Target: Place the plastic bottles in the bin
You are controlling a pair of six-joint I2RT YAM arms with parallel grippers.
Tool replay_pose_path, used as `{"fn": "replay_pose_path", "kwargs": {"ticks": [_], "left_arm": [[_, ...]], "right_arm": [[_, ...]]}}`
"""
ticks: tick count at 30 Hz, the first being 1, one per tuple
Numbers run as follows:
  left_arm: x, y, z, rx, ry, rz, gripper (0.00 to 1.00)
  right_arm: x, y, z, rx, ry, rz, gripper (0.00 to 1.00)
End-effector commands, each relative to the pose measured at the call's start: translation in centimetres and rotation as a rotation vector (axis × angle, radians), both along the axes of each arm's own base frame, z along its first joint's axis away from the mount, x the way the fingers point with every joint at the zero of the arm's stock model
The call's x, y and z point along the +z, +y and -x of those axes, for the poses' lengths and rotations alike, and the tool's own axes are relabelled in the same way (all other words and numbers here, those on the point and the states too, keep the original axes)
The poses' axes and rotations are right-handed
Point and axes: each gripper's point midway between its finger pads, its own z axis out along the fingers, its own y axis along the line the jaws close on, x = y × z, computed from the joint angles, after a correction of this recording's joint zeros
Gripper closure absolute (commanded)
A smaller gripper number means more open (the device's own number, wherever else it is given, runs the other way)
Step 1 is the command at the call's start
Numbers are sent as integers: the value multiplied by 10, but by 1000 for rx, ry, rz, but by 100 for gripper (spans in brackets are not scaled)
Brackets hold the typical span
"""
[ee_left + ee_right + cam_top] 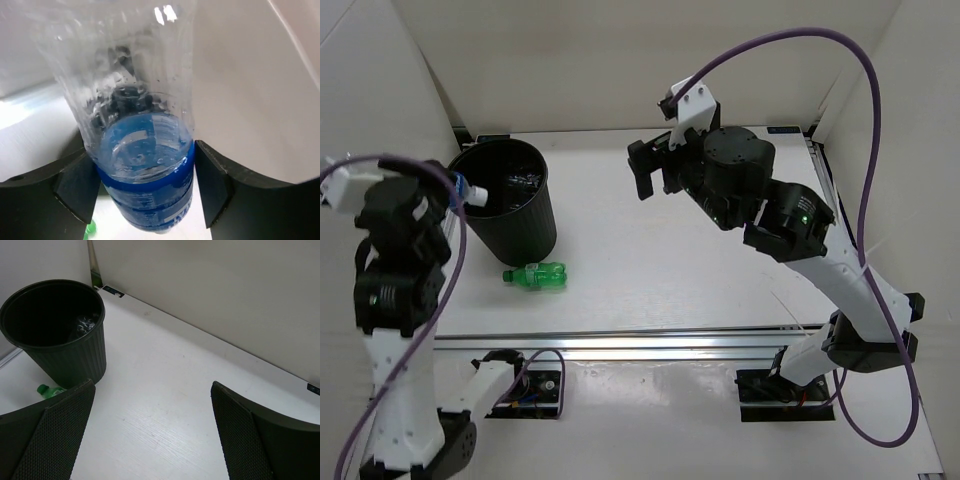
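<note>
At the bench's left side, the left tool is opening to let go of a blue-label bottle, its two black fingers still on either side of the label band. The bottle's clear, dented body fills most of the wrist view. Seen from above, the tool hangs over the left rim of the bin, with the bottle's end poking out above the opening.

Inside the bin, something clear and crumpled glints at the bottom, probably a clear bottle, though the dark interior makes it hard to say how many lie there. The bin stands upright at the back left of the bench.

A green bottle lies on its side on the bench just in front of the bin's base, its cap pointing left.

Well apart, toward the back centre, the right tool hangs above the bench with its jaws spread wide and nothing between them. Its wrist camera looks across bare bench toward the bin and the green bottle.
</note>
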Motion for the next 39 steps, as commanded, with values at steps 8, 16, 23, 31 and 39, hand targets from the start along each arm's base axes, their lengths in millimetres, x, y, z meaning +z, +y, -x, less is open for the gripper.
{"fn": "replay_pose_path", "kwargs": {"ticks": [8, 16, 23, 31, 39], "left_arm": [[1, 39, -94, 222, 237, -320, 0], [43, -26, -35, -195, -40, -248, 0], [-164, -83, 12, -357, 36, 361, 0], [-282, -75, 4, -185, 85, 587, 0], [-347, -73, -7, -101, 146, 649, 0]], "right_arm": [[27, -41, 9, -40, -93, -15, 0], [6, -61, 7, -117, -68, 32, 0], [-10, -55, 7, -101, -42, 69, 0], [-7, -41, 11, -38, -21, 49, 0], [-9, -12, 20, 71, 44, 12, 0]]}}
